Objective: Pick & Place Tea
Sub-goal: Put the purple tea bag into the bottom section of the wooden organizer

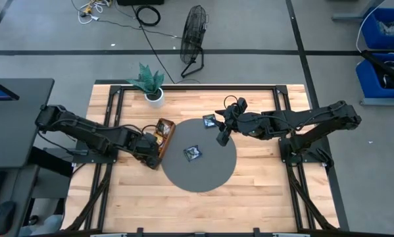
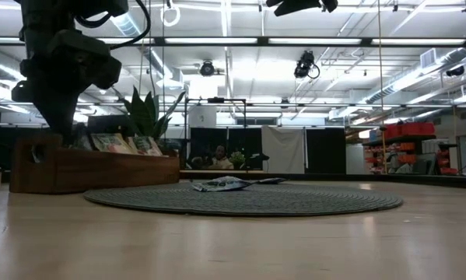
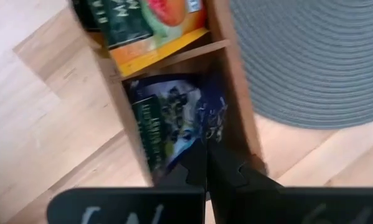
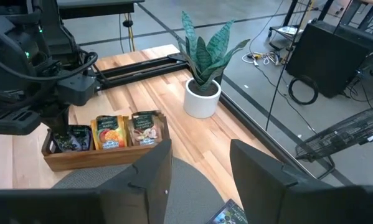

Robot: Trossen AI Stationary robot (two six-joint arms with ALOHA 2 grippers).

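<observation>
A long wooden tray point(image 1: 160, 139) lies at the left rim of the round dark mat point(image 1: 203, 172). Upright in it stand a yellow-orange tea sachet point(image 4: 109, 132) and a pale tan one point(image 4: 144, 129). My left gripper point(image 3: 205, 155) points down into the tray's near end compartment, shut on a dark blue tea sachet point(image 3: 170, 121). Two more dark sachets point(image 1: 193, 153) point(image 1: 210, 121) lie flat on the mat. My right gripper point(image 4: 198, 177) hangs open above the mat's far right part, with nothing between its fingers. My left gripper pinches the dark blue sachet at its edge point(image 3: 202, 138) between the two shut fingers, coming from above and pointing steeply down. The sachet stands inside the tray's end compartment, between the divider and the end wall. Whether its lower edge rests on the tray floor is hidden.
A potted plant in a white pot point(image 1: 154, 95) stands at the table's far edge, beyond the tray. Bare wood tabletop point(image 1: 203, 210) lies on the near side of the mat. A fan point(image 1: 193, 39) stands on the floor beyond the table.
</observation>
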